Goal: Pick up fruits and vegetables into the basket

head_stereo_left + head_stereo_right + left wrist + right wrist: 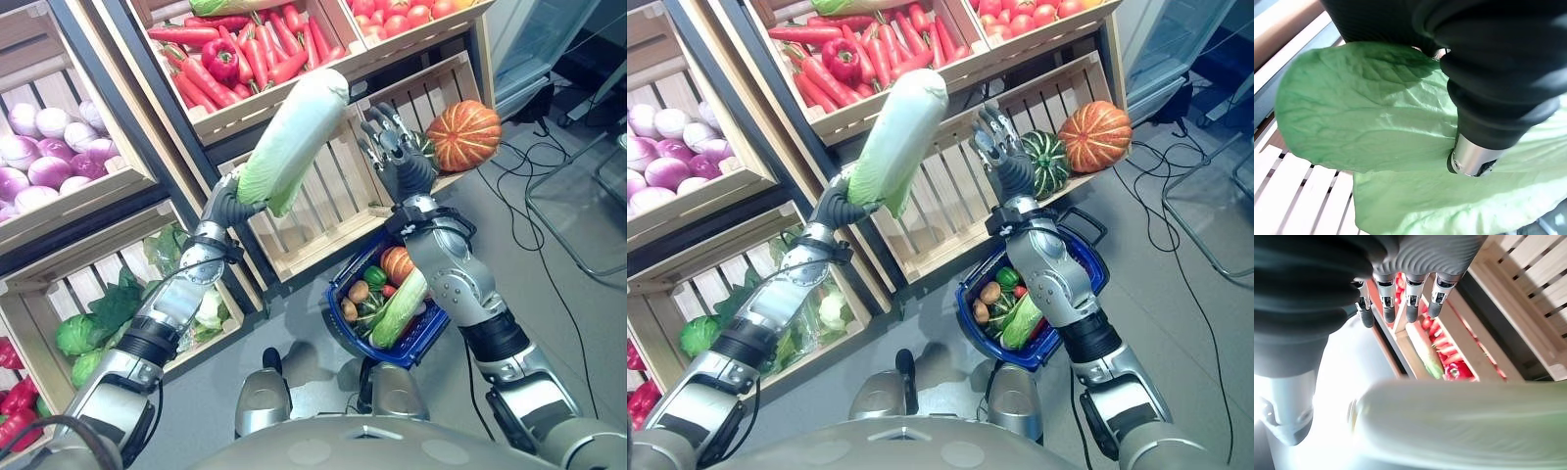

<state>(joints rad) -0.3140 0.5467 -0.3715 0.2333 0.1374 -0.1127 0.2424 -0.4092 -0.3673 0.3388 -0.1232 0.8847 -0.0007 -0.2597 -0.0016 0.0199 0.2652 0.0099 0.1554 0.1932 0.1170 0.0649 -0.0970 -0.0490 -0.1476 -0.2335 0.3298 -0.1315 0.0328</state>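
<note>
Cabbage [292, 137], long and pale green, stood raised on a slant in front of the wooden crates, white stalk end toward one o'clock and leafy end toward seven o'clock. The left hand [233, 203] had its fingers closed round the leafy end; in the left wrist view the broad green leaf [1371, 112] lay against the dark cover, with a thumb pressed into it.

The right hand [1004, 157] was raised at about three o'clock from the cabbage, apart from it, fingers straight and spread, holding nothing. In the right wrist view the straight fingers [1410, 303] pointed toward the crates, with the cabbage's pale length crossing below them.

The blue basket [427, 345] stood on the floor below the right forearm, at about five o'clock from the cabbage. It held a second pale green cabbage [400, 308], a small orange pumpkin [398, 262], a green pepper [374, 276] and a brown round item [359, 291].

Crates behind: carrots [260, 54] with a red pepper [220, 59] at twelve o'clock; purple-white onions [44, 157] at nine o'clock; leafy greens [98, 323] at seven o'clock; an orange pumpkin [463, 135] and a dark green striped squash [1046, 162] at three o'clock. Red tomatoes [407, 14] filled the crate at one o'clock.
</note>
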